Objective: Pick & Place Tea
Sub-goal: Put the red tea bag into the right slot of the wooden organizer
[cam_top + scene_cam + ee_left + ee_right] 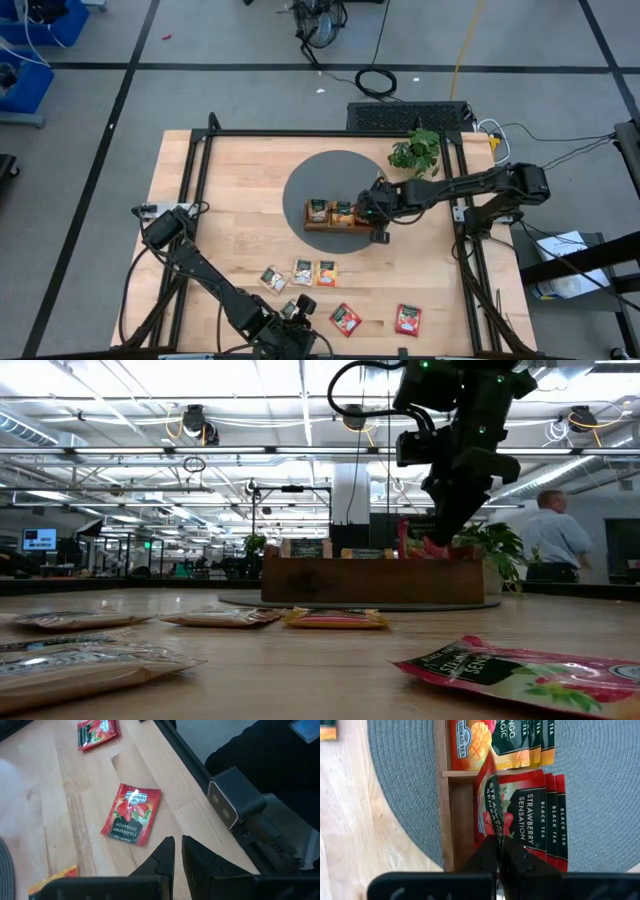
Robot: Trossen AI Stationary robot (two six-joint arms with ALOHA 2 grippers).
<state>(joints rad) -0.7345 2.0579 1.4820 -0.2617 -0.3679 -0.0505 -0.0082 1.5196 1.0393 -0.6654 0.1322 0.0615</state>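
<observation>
Tabletop (240, 180): wooden tray (340, 224) sits mid-table on a grey mat (320, 175). Right fingers (496, 851) are clamped on the edge of a red sachet (490, 795), standing it over the tray's right compartment among other strawberry sachets. Left fingers (177, 857), nearly closed and empty, hover near the front edge by a loose red sachet (131, 813). More sachets (300, 272) lie flat nearby. Likely light, floppy and slick; pinch an edge.

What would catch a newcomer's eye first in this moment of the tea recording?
The right tool, shut on a red strawberry sachet, holds it edge-up over the wooden tray on the round grey mat at the table's middle. Six loose sachets lie along the near side, two of them red. The left tool waits by that near edge.
</observation>
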